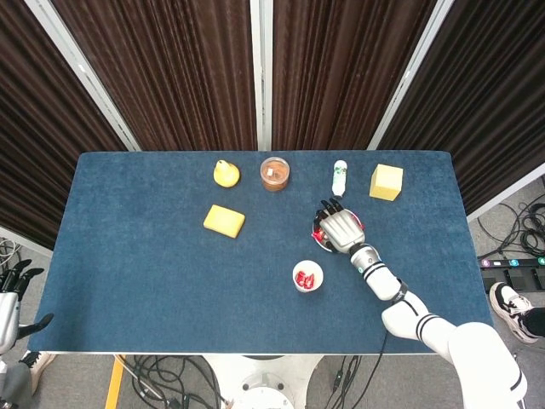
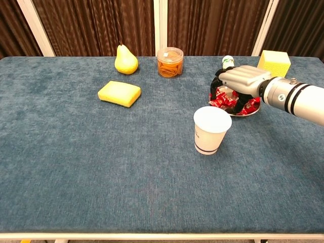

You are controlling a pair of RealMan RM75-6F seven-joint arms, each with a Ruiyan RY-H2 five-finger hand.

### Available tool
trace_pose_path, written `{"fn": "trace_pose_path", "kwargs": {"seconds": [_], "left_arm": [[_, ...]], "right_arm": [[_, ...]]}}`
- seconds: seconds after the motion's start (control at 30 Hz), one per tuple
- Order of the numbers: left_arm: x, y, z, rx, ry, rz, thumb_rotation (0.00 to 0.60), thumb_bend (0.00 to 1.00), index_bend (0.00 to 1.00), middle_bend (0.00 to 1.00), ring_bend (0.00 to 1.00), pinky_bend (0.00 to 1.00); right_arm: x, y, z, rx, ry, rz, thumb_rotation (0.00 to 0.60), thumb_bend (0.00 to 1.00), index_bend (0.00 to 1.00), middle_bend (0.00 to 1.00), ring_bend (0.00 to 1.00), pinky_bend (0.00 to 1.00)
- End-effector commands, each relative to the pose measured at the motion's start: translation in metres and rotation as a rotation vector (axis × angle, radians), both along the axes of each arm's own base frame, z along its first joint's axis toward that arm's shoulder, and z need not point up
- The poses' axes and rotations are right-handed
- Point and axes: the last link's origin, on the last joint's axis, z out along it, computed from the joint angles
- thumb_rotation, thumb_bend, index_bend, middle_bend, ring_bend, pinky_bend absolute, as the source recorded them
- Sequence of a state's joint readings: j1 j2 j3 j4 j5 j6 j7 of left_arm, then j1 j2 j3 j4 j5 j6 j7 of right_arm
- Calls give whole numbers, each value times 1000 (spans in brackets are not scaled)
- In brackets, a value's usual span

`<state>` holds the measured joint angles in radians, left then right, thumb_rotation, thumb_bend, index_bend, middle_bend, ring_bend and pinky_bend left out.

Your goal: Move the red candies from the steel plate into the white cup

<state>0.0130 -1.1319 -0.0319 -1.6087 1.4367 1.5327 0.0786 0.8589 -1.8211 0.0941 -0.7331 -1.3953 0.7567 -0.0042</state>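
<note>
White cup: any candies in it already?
Yes: the head view shows red candies inside the white cup, which stands nearer the robot than the steel plate.

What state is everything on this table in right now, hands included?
Right hand: lowered onto the red candies, fingers curled into the pile.
Steel plate: candies remain on it.
White cup: upright, some candies inside.
Clear jar: lidded, upright.
Left hand: off the table, holding nothing.
</note>
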Motion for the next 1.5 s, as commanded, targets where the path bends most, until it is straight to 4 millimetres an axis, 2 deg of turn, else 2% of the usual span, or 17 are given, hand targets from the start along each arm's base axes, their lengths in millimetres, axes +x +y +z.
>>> {"fn": "trace_pose_path", "kwargs": {"seconds": [0.03, 0.1, 0.43, 0.57, 0.67, 0.8, 0.93, 1.1, 1.5], "left_arm": [[0, 0, 0, 0, -1, 2, 600, 90, 306, 236, 215, 219], [-1, 0, 0, 1, -1, 4, 600, 90, 306, 236, 215, 219], [-2, 0, -1, 0, -2, 3, 600, 90, 306, 236, 215, 219], [-2, 1, 0, 0, -1, 1, 600, 90, 306, 236, 215, 219], [-2, 1, 0, -2, 2, 0, 600, 90, 306, 236, 215, 219], [0, 3, 0, -3, 4, -6, 600, 90, 306, 236, 215, 219], [3, 4, 0, -4, 6, -14, 600, 90, 306, 236, 215, 219], [4, 3, 0, -1, 6, -18, 600, 90, 306, 236, 215, 219], [3, -1, 0, 2, 0, -12, 600, 89, 306, 236, 215, 219]], "right_arm": [[0, -1, -2, -2, -2, -4, 600, 229, 413, 225, 0, 12], [0, -2, -2, -6, -4, -5, 600, 229, 431, 230, 0, 12], [-2, -4, 1, -25, -9, -1, 600, 360, 527, 258, 0, 12], [5, -1, 13, -46, -72, 29, 600, 365, 530, 258, 0, 12], [16, 7, 29, -54, -145, 91, 600, 365, 530, 259, 0, 12], [37, 33, 56, -29, -237, 215, 600, 364, 531, 262, 0, 12], [53, 60, 70, 24, -277, 297, 600, 363, 536, 257, 0, 12], [57, 84, 68, 87, -248, 336, 600, 363, 535, 238, 0, 0], [45, 98, 52, 125, -164, 334, 600, 363, 490, 195, 0, 0]]}}
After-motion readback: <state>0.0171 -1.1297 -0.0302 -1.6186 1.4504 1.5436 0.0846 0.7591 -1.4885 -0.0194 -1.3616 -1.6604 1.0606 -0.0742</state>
